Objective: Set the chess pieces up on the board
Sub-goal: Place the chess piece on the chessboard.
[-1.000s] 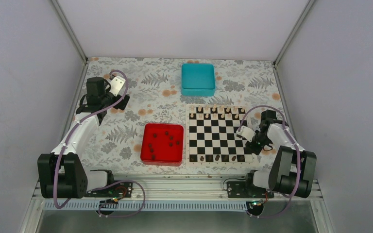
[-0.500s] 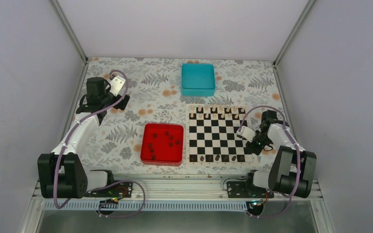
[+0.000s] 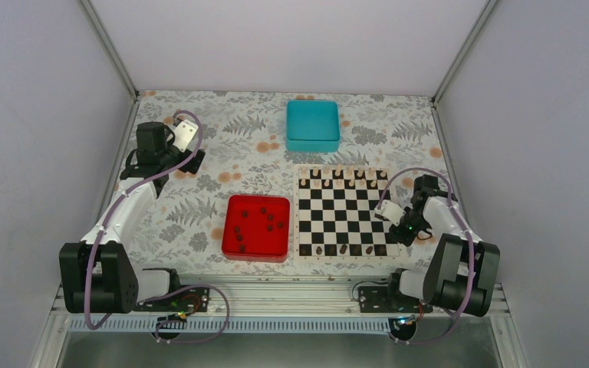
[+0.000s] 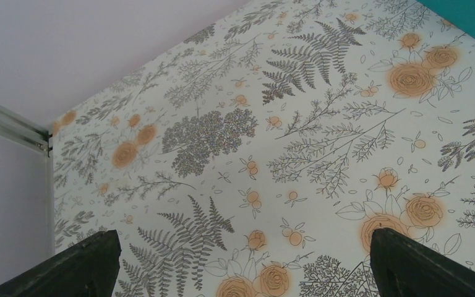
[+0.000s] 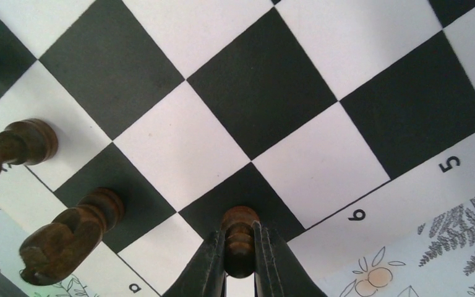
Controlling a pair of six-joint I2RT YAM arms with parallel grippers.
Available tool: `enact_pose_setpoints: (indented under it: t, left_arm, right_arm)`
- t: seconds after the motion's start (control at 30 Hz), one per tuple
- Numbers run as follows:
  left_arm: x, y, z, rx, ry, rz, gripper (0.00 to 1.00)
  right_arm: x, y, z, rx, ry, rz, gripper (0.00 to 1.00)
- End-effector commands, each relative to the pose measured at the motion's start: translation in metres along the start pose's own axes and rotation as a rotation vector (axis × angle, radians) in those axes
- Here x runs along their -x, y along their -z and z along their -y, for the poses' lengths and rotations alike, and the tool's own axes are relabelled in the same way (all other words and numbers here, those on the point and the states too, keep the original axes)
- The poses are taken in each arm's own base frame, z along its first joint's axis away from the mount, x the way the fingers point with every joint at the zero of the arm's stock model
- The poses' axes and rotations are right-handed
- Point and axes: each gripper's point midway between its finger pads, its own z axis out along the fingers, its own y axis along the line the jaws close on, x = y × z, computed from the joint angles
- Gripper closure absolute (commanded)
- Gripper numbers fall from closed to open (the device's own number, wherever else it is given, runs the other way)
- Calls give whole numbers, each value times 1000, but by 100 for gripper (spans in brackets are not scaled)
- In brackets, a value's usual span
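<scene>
The board (image 3: 337, 216) lies right of centre on the table. A few dark chess pieces (image 3: 343, 248) stand on its near row, and several more lie in the red tray (image 3: 230, 203). My right gripper (image 3: 399, 228) is low over the board's near right corner. In the right wrist view it (image 5: 240, 247) is shut on a dark brown pawn (image 5: 240, 232) over a black square of the board (image 5: 260, 93). Two other dark pieces (image 5: 68, 235) stand to its left. My left gripper (image 3: 188, 163) is at the far left, open and empty (image 4: 247, 272) above the floral table.
A teal box (image 3: 313, 125) stands behind the board; its corner shows in the left wrist view (image 4: 470, 12). Pale pieces (image 3: 337, 175) fill the board's far rows. The red tray sits just left of the board. Walls close in the table on three sides.
My right gripper has shifted slightly over the board's near right corner with the pawn still in it. The left arm has not moved.
</scene>
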Motion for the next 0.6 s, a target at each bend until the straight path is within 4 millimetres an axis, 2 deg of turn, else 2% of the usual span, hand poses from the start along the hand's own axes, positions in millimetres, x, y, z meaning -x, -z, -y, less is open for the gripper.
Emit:
enact_pose_setpoints:
  t: [0.0,0.3,0.4,0.57]
  left_arm:
    - [6,2,-2,-3,8,19,0]
    - [5,0,-2,-4,7,15,0]
    - [4,0,-2,-4,7,15,0]
    - [4,0,-2,-3,7,15,0]
  right_arm:
    - [-4,-5,-7,27,2,-2,93]
    - [-5,-10,-6,32,-4,-7,88]
    - [-4,-5,-4,13,1,-5,81]
    - [-1,13,3,-37,9,4,63]
